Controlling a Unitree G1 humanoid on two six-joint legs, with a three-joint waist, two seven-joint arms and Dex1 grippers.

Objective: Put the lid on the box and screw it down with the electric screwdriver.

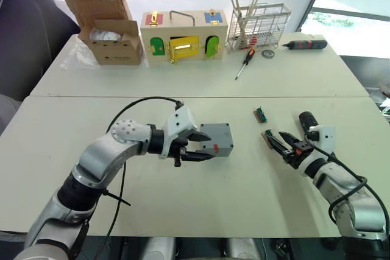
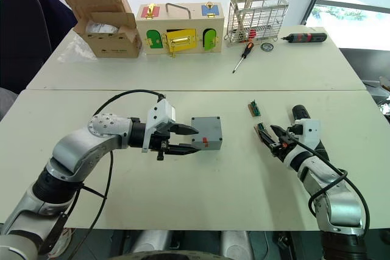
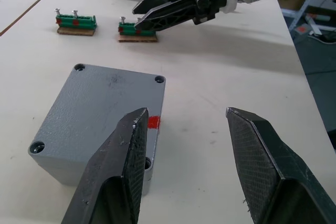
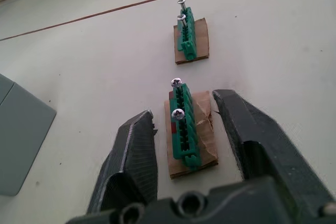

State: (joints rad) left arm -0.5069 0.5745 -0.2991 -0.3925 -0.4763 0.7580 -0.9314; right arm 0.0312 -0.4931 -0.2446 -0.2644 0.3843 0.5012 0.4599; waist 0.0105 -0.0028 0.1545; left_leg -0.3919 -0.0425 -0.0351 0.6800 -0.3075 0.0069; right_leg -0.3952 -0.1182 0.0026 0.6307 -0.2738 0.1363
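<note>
The grey box stands mid-table, a red mark on its near side. The flat grey lid, with screw holes in its corners, lies on top of it. My left gripper is open at the box's left side, one finger by the red-marked wall and the other over bare table. The black electric screwdriver lies on the table just behind my right gripper. That gripper is open, its fingers on either side of a green screw holder on a cardboard scrap.
A second green screw holder lies further back. Along the far table stand a cardboard box, a wooden box with coloured doors and a wire rack. An orange-handled screwdriver and a black-and-red tool lie there too.
</note>
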